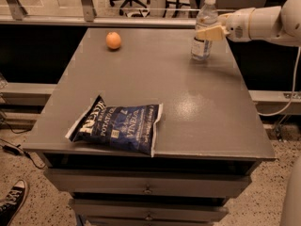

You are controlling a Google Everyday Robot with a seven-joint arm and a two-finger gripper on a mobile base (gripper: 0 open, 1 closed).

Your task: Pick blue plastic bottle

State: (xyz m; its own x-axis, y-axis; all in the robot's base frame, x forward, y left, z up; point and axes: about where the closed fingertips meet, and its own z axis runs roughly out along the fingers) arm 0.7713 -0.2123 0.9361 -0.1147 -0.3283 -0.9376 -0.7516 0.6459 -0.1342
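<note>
The blue plastic bottle (205,17) is a slim clear bottle with a white cap and a light label. It stands upright at the far right of the grey table (188,107). My gripper (207,32) reaches in from the right on a white arm and sits at the bottle's middle, against its front right side. The bottle's base rests on the table.
A dark blue potato chip bag (118,128) lies flat near the table's front left edge. An orange (113,40) sits at the far left. Drawers are under the table's front. A rail and office chairs are behind. A shoe (11,202) shows at the bottom left.
</note>
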